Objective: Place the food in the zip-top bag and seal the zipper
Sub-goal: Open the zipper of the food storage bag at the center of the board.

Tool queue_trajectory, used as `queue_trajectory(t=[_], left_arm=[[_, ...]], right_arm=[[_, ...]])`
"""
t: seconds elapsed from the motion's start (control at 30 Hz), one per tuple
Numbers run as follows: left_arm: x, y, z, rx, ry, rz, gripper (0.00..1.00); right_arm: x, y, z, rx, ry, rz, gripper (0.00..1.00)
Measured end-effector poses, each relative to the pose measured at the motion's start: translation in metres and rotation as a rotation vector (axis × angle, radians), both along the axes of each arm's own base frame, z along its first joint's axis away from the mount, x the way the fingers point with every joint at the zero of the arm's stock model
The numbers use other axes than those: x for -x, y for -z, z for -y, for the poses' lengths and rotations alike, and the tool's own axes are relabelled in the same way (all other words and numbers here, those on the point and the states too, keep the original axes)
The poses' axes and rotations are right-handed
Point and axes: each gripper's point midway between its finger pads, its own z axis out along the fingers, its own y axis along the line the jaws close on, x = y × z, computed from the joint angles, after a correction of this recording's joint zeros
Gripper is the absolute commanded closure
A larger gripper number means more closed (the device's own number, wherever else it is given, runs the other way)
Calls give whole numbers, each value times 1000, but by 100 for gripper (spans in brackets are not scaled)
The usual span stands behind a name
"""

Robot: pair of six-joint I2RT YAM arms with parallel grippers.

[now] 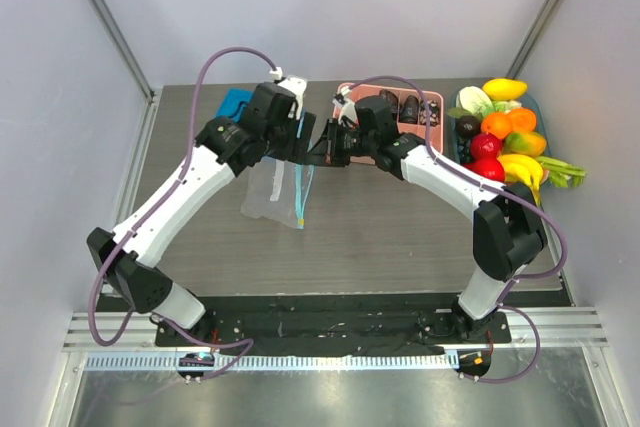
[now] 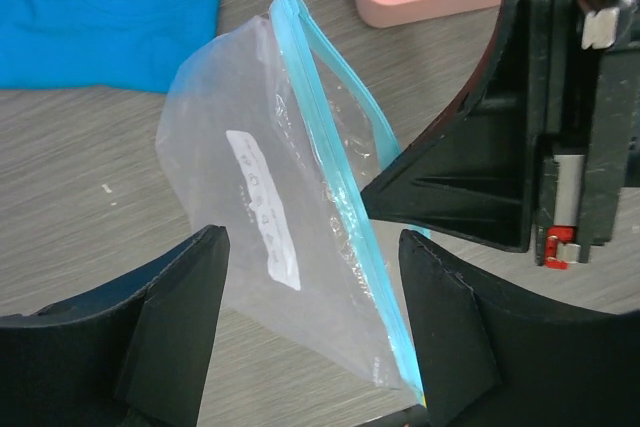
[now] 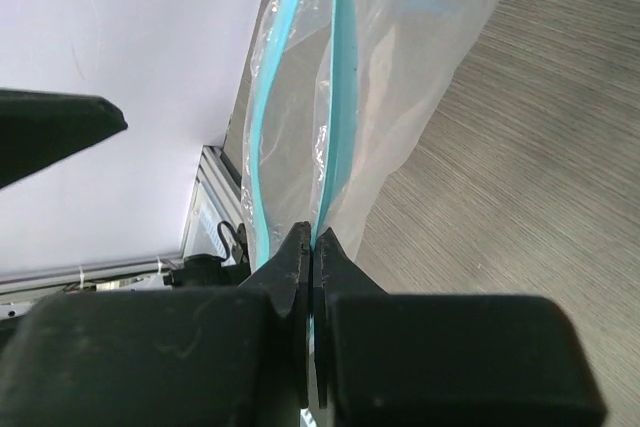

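The right hand (image 3: 312,247) is pinched together on the zipper (image 3: 338,97), gripping one teal strip at the mouth of the zip-top bag (image 3: 420,67). The left hand (image 2: 310,239) has its fingers spread apart and grips nothing; the bag shows between them (its white label faces that camera). The two teal strips stand apart, so the mouth gapes. The bag is over the grey tabletop (image 1: 380,237), near a blue cloth (image 2: 110,7) and a pink tray (image 2: 400,12). The food (image 1: 505,137) is heaped at the tabletop's far right, well apart from the bag.
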Motion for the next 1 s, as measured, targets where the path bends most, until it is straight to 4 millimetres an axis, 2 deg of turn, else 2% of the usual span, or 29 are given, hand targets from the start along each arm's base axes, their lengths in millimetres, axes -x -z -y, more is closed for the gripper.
queue_trajectory(t=[0.13, 0.37, 0.53, 0.73, 0.83, 0.9, 0.93, 1.0], left_arm=[[-2, 10, -3, -83, -24, 8, 31], [-8, 30, -5, -164, -51, -16, 29], [6, 37, 5, -184, -10, -22, 28], [20, 55, 8, -235, 19, -45, 34], [22, 60, 5, -274, 15, -39, 42], [21, 60, 2, -306, 8, -26, 53], [20, 59, -1, -322, 4, -16, 66], [18, 57, -4, -337, -3, -3, 80]], right_arm=[[0, -1, -1, -12, 18, -32, 99], [1, -7, -4, -57, 61, -121, 99], [-3, -7, -6, -82, 88, -165, 99], [-3, -8, -9, -98, 98, -200, 99], [-3, -10, -10, -111, 103, -207, 99], [-4, -11, -11, -118, 103, -205, 99], [-4, -10, -11, -118, 101, -200, 99], [-3, -5, -9, -104, 100, -191, 99]])
